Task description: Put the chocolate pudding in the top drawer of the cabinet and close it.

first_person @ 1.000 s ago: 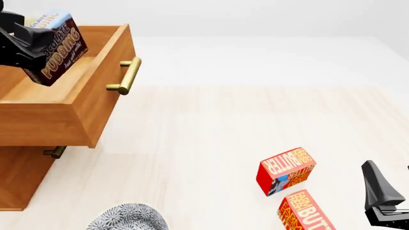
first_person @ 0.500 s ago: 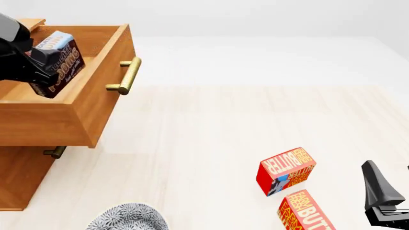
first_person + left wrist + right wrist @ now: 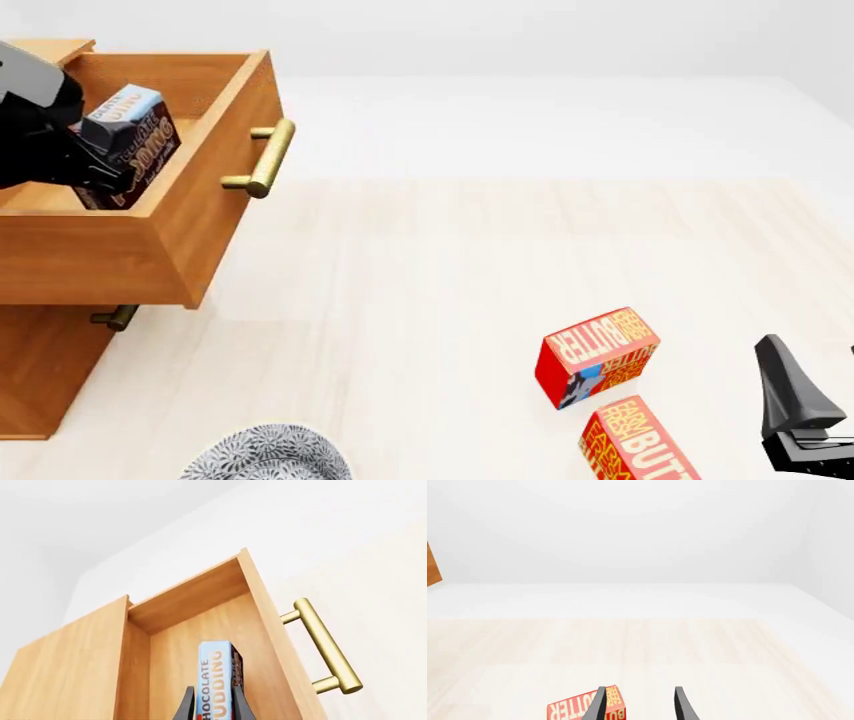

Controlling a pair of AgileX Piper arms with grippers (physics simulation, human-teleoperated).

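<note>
blue-topped "chocolate pudding" box (image 3: pixel 134 140) in left jaws (image 3: pixel 100 150), right jaws (image 3: pixel 639 705) parted, empty

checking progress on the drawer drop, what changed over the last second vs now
The left pincer, shut on the chocolate pudding, has carried it down and deeper into the open top drawer; the box now sits lower between the drawer walls, not yet released. The right pincer, both butter boxes and the drawer's pulled-out position stayed as they were.
</note>
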